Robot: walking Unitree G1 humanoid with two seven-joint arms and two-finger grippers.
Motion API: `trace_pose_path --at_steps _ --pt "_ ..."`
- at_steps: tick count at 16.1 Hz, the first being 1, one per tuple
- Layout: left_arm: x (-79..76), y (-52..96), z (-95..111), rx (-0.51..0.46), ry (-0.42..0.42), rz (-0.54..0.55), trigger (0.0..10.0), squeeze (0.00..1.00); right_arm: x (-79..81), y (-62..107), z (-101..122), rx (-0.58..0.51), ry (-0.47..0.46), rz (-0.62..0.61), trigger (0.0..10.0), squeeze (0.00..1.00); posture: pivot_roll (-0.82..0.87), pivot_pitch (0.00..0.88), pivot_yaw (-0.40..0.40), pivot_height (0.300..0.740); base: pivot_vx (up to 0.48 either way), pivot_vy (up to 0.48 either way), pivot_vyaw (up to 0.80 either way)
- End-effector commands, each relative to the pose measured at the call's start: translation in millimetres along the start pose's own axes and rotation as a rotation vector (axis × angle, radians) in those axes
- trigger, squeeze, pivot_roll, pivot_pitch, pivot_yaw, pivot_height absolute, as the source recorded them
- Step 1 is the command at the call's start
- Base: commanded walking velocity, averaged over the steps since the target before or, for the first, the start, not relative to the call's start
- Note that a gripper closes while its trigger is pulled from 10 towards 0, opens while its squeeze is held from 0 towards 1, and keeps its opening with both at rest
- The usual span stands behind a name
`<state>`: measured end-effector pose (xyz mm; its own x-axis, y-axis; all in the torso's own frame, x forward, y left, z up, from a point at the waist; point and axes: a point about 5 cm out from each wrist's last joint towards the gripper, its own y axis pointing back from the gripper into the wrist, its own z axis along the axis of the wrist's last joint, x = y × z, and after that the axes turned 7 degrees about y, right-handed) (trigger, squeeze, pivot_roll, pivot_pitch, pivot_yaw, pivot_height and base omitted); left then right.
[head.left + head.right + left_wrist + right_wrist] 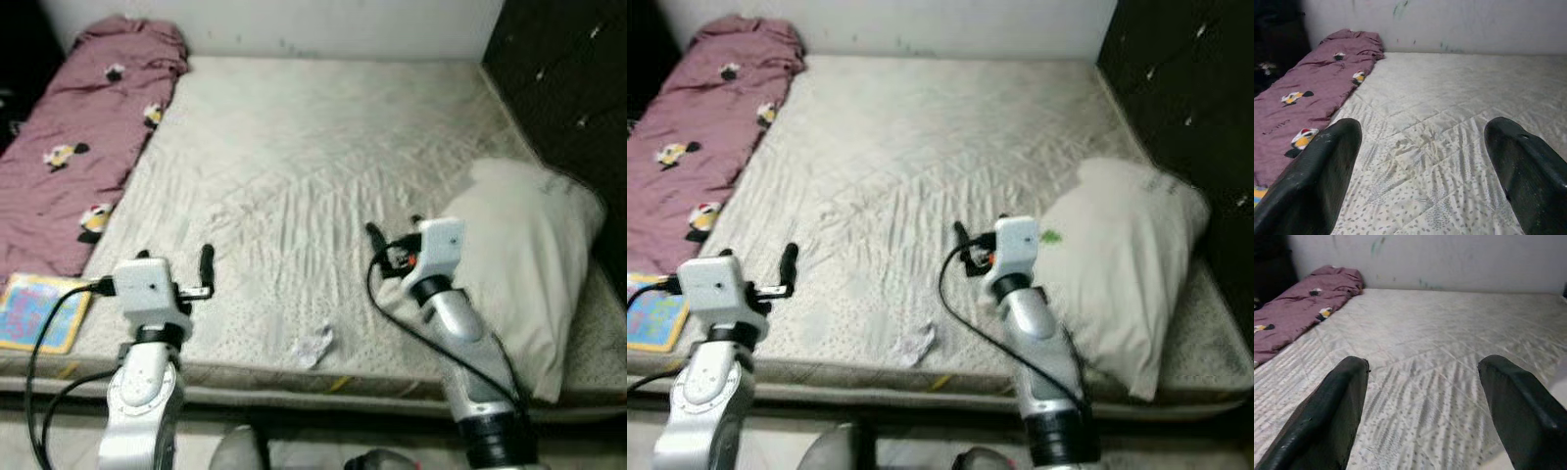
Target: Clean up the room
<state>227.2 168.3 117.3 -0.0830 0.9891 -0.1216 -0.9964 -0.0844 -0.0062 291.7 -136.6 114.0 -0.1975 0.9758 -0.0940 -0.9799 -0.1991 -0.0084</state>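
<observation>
Lying crumpled paper (313, 345) on mattress (323, 147)

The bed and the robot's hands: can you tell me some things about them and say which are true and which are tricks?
1. A white pillow lies on the mattress by the right gripper. True.
2. The left gripper is squeezing a sock. False: its fingers are open with nothing between them.
3. A purple blanket with cartoon prints lies along the robot's left side of the mattress. True.
4. A small crumpled white scrap sits near the front edge of the mattress, between the two arms. True.
5. The pillow is on top of the blanket. False: they are on opposite sides of the mattress.
6. The right gripper is shut tight. False: its fingers are spread apart.
</observation>
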Motion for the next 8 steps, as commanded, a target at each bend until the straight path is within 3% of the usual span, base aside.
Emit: trace_pose_path --at_steps 1,8 --pt "2.0 1.6 3.1 -0.008 -0.011 0.006 10.0 0.00 -3.1 1.2 3.1 -0.011 -0.008 -0.027 10.0 0.00 0.00 0.105 0.001 0.740 0.000 0.000 0.00" --pt "2.1 1.2 2.4 -0.004 -0.018 0.025 10.0 0.00 -3.0 2.0 2.3 -0.007 -0.022 -0.030 10.0 0.00 0.00 0.104 -0.004 0.723 0.000 0.000 0.00"
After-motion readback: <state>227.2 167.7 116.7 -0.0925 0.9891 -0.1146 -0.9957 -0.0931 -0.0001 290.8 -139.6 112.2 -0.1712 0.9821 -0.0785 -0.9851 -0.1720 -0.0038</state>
